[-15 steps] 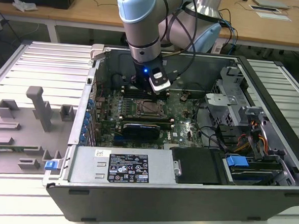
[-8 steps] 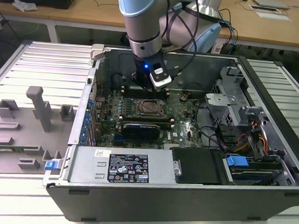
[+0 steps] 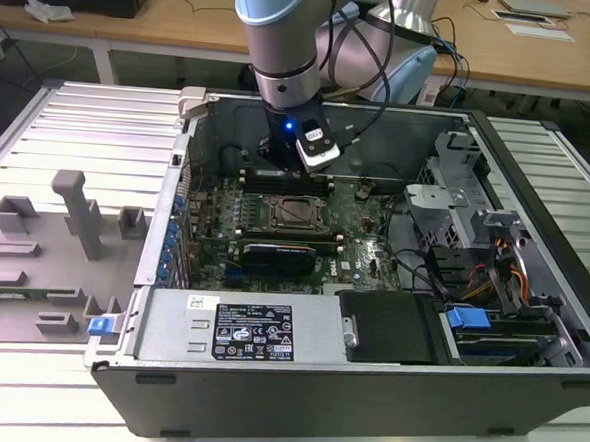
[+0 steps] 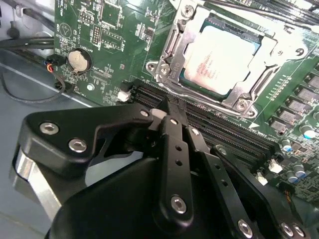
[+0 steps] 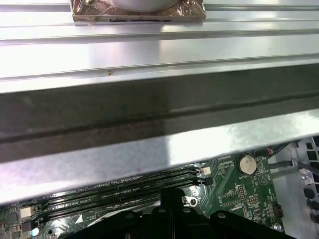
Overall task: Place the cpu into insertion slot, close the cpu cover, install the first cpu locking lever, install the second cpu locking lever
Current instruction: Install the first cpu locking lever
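arm (image 3: 286,40) over open computer case (image 3: 365,386), cpu (image 3: 293,213) seated

Open case, board layout
cpu (image 4: 221,59) in insertion slot (image 4: 172,69), under cpu cover (image 4: 264,47); memory slots (image 4: 219,130) between it and end effector (image 4: 169,112).

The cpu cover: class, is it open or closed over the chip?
Closed: the cpu cover lies flat around the cpu, framing its top.

Robot arm (image 3: 287,30): pale blue joint housings with silver-grey metal bands, black cables running alongside, and a blue indicator light just above the hand. Hand (image 4: 169,112): matte black angular linkages fastened with silver screws; fingers (image 4: 172,144) black.
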Robot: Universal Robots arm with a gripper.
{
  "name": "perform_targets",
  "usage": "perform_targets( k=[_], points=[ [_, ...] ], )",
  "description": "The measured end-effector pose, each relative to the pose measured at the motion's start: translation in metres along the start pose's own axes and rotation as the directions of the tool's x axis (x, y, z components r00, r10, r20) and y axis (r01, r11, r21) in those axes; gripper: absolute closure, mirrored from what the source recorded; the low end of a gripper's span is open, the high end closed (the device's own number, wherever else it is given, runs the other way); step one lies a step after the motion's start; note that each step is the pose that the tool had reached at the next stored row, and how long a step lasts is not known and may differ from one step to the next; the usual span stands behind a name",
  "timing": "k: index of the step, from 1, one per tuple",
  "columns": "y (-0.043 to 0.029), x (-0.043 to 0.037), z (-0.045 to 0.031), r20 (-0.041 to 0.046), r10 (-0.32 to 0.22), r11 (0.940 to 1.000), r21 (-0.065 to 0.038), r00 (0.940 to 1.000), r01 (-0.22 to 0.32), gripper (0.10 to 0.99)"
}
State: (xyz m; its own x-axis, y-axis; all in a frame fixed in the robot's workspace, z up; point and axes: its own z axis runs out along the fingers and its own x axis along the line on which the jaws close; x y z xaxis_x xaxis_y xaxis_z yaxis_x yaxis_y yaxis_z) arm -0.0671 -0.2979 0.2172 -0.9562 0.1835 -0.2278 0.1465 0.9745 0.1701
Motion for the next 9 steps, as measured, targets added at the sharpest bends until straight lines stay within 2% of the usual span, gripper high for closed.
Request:
perform_targets(
  k=[3, 5, 6, 7, 8, 9],
  points=[
    [0.0000, -0.0001, -0.0002, -0.0017, 0.000, 1.0000, 0.000, 1.0000, 0.000, 0.980],
    [0.0000, -0.0004, 0.0000, -0.0275, 0.003, 1.0000, 0.006, 0.9996, -0.003, 0.980],
    [0.0001, -0.0008, 0.0003, -0.0497, 0.006, 0.9999, 0.012, 0.9987, -0.006, 0.980],
    [0.0001, -0.0010, 0.0005, -0.0638, 0.008, 0.9999, 0.015, 0.9979, -0.007, 0.980],
    [0.0000, -0.0010, 0.0006, -0.0740, 0.010, 0.9998, 0.017, 0.9972, -0.009, 0.980],
    [0.0001, -0.0010, 0.0005, -0.0742, 0.010, 0.9998, 0.018, 0.9972, -0.009, 0.980]
  ],
)
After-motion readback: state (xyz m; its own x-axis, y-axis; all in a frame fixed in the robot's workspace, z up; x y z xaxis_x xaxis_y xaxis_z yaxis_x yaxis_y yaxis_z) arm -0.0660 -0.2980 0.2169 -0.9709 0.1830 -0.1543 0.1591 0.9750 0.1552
